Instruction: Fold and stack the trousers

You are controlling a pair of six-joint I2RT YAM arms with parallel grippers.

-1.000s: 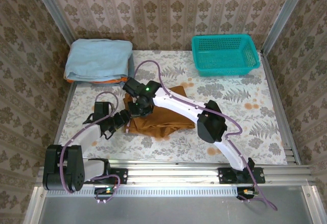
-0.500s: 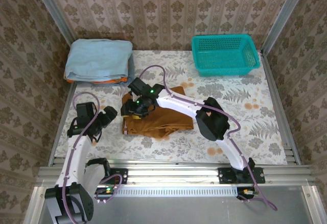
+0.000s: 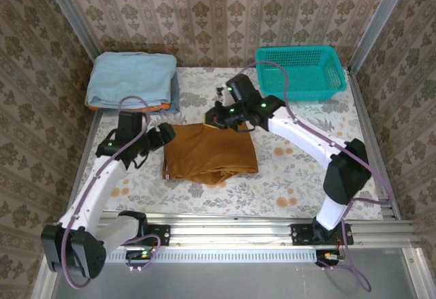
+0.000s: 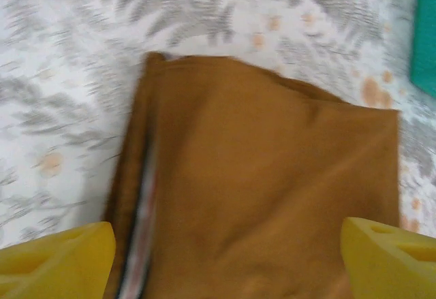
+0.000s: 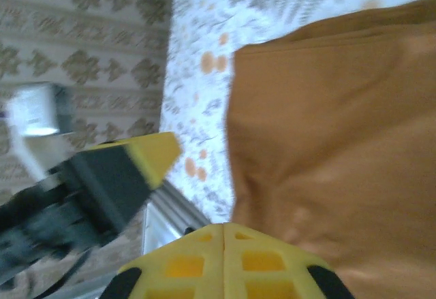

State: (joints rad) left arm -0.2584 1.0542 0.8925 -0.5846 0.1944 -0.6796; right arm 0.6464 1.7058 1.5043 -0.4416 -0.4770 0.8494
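Top external: right claw (image 3: 216,117) has lifted off the folded trousers (image 3: 211,152).
It is closed, empty; left claw (image 3: 162,138) spread wide, empty; stacking remains.

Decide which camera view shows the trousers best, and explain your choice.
Top external: the trousers lie folded with all sides in frame. The left wrist view is close and blurred, cropping the near edge; the right wrist view crops them to one side.
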